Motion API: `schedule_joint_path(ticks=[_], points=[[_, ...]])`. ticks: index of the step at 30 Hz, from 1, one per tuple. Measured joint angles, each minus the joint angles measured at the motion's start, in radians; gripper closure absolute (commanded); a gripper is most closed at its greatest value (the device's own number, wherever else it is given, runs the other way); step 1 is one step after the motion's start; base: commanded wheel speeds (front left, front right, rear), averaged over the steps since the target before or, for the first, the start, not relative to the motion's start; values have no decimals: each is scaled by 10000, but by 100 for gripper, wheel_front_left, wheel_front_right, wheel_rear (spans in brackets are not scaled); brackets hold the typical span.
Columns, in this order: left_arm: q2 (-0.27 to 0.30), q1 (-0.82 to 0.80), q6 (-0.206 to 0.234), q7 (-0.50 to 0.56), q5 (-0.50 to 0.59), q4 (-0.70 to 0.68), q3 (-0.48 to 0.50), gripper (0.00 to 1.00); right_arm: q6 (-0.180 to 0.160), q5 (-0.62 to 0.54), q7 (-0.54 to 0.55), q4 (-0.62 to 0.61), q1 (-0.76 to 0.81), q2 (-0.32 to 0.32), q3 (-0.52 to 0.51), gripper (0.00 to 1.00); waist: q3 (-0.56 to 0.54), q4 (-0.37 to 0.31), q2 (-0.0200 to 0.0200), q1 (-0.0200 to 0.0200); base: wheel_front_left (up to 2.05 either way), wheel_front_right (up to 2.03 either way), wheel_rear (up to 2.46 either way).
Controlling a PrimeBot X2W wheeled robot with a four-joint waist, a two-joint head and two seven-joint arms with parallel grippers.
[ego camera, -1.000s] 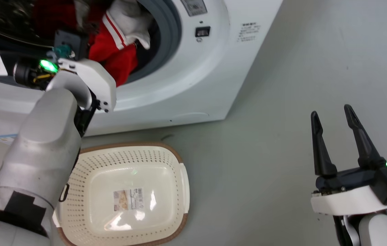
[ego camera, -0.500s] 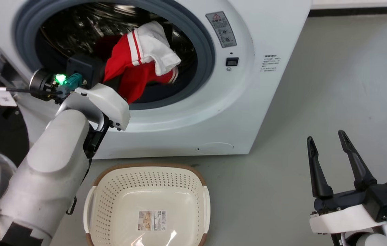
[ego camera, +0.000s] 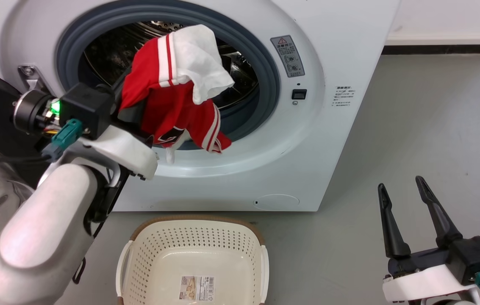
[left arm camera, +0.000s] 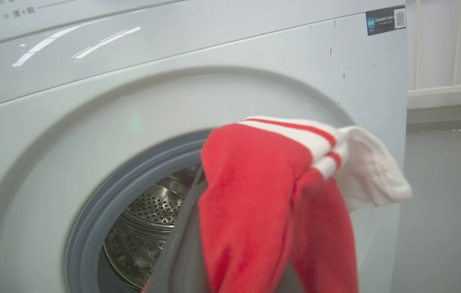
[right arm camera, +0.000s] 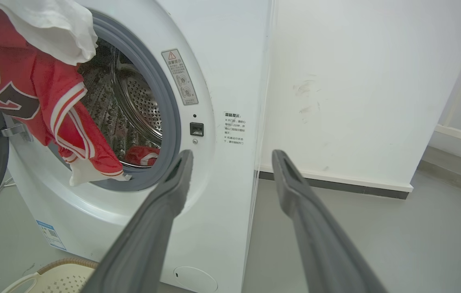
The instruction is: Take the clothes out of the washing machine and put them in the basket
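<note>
Left gripper (ego camera: pixel 126 111) has a red jersey (ego camera: pixel 167 106) clamped, dangling just outside the washer (ego camera: pixel 307 127) porthole. Basket (ego camera: pixel 197 222) below is empty. Another red piece (right arm camera: pixel 143 155) sits in the drum. Right gripper (ego camera: pixel 400 183) idles, fingers wide. Early days, probably.

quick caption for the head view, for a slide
Red jersey hanging from the left gripper at the washing machine porthole, basket below, right gripper open.

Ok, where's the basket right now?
Head view, bottom centre: the basket sits on the floor directly in front of the washing machine, below its porthole, with the right gripper off to its right.
</note>
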Motion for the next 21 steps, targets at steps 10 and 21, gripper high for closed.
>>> schedule_joint_path(ticks=[10, 21], points=[[855, 1165, 786, 654, -48, -2711, 244, 100, 0, -2, 0, 77, 185, -2, 42, 0, -356, 118, 0, 0, 0, 0, 0], [1384, 3319, 1285, 895, -531, -3848, 75, 100, 0, 58, 0, 27, 164, -2, 54, 0, -59, -1, 0, 1, 0, 0, 0]])
